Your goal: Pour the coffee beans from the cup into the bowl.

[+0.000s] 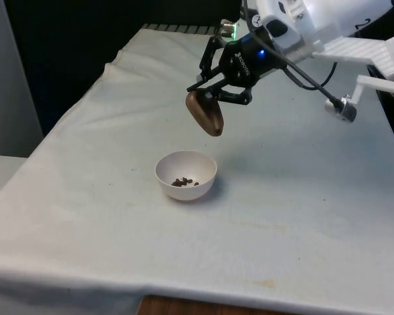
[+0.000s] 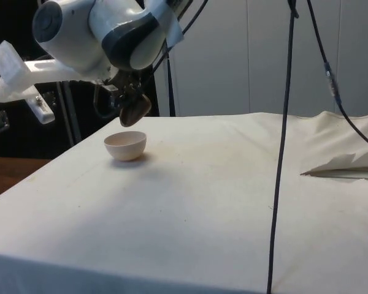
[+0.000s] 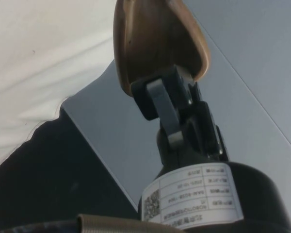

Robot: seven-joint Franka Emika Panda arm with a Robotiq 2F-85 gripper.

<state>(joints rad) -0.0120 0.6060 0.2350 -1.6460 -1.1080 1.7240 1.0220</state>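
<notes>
A brown cup [image 1: 205, 113] hangs tipped over above the white bowl [image 1: 164, 172], mouth slanting down towards it. My gripper [image 1: 213, 94] is shut on the cup's rim, holding it in the air just beyond the bowl. Several dark coffee beans [image 1: 184, 182] lie in the bowl's bottom. From the side, the cup [image 2: 134, 110] is a short way above the bowl [image 2: 125, 146], with the gripper [image 2: 128, 97] over it. In the wrist view one finger [image 3: 162, 104] presses against the cup's [image 3: 155, 39] wall.
The white cloth [image 1: 282, 216] covers the table. A black cable [image 2: 281, 153] hangs down in the side view. A fold of cloth [image 2: 343, 162] lies raised at that view's right edge.
</notes>
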